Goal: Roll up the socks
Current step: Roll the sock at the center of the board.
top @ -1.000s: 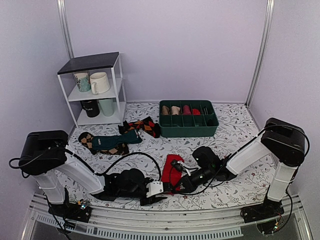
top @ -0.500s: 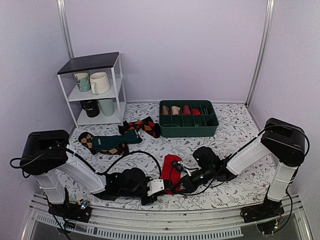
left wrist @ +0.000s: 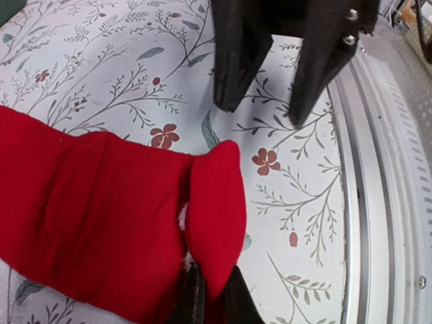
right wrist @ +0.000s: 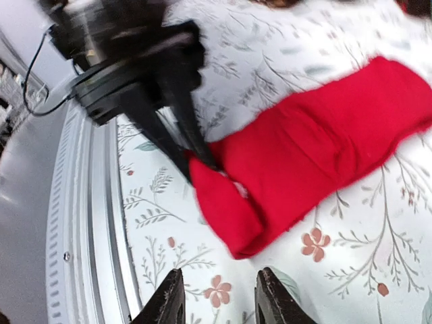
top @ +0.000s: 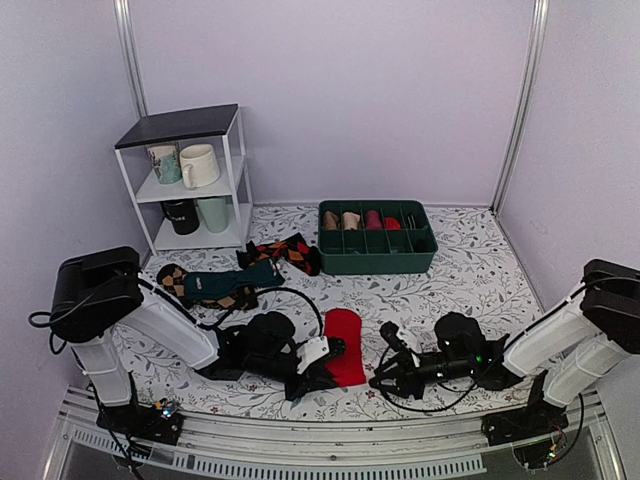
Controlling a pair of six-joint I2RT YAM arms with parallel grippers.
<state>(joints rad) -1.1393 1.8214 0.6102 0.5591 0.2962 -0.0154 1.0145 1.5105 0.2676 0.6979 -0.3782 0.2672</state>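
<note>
**Left wrist view: fold pinched, single turn liable to spring open**

Shows the left gripper (left wrist: 212, 304) clenched on the turned-over end of the red socks (left wrist: 115, 196). Places them flat on the floral table (left wrist: 101, 88), at 6 o'clock from the green bin (top: 378, 258) in the top view. Finds the right gripper (right wrist: 219, 300) spread and empty, near the fold at 3 o'clock, not touching. Could lose the one loose turn if let go: soft, springy knit with a thick rounded lip, layers apt to slip. Could also drag the limp pair across the smooth printed cloth.
</note>
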